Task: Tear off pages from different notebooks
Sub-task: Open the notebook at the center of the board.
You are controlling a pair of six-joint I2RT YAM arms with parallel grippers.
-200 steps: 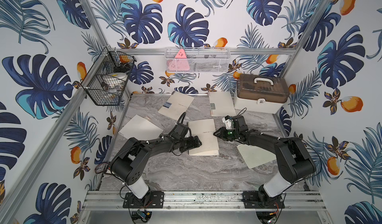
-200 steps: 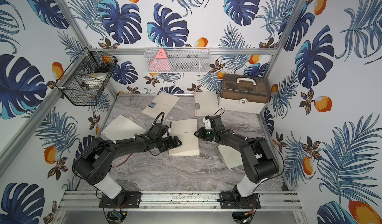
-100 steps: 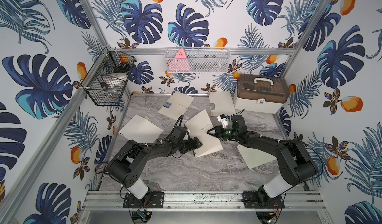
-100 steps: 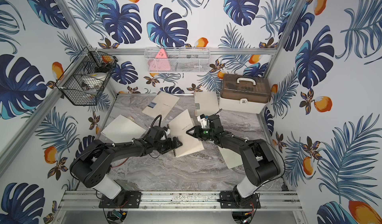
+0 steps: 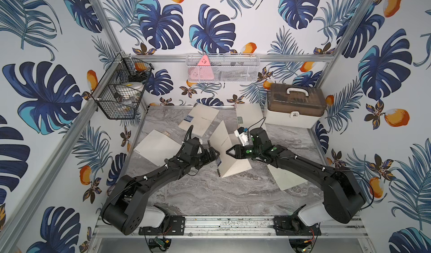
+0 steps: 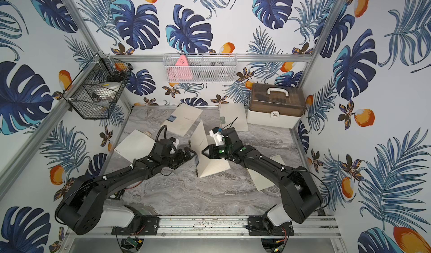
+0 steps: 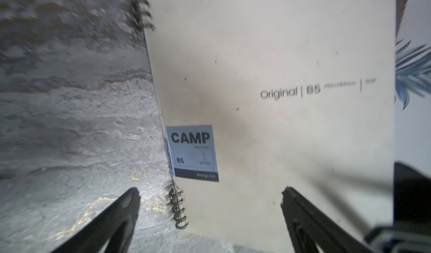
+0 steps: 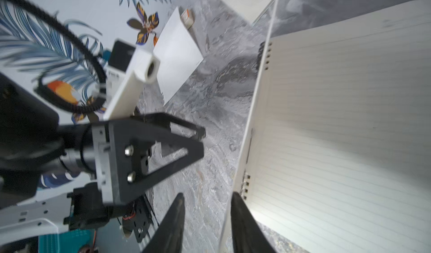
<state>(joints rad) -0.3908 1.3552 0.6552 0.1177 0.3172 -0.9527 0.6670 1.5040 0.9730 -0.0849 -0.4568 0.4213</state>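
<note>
A closed notebook point(image 5: 288, 177) lies near right on the tabletop point(image 5: 210, 193). Mid-scene, the open notebook point(image 5: 236, 166) has its cover point(image 5: 220, 137) stood up: the left fingers point(image 7: 303, 216), spread wide and empty, should pin the spiral point(image 7: 178, 209); the right fingers point(image 8: 173, 221), parted, empty, should pinch one ruled sheet point(image 8: 338, 123). Another notebook point(image 5: 200, 121) waits farther back

Your left arm point(image 5: 161, 172) and right arm point(image 5: 303, 164) both stretch low and forward from their bases, angling inward so the two hands face each other at the middle, tips near but apart. Your left hand point(image 5: 217, 155) has its fingers point(image 7: 126, 207) spread wide. Your right hand point(image 5: 228, 152) holds its fingers point(image 8: 177, 207) only partly apart, with a narrower gap between them.
</note>
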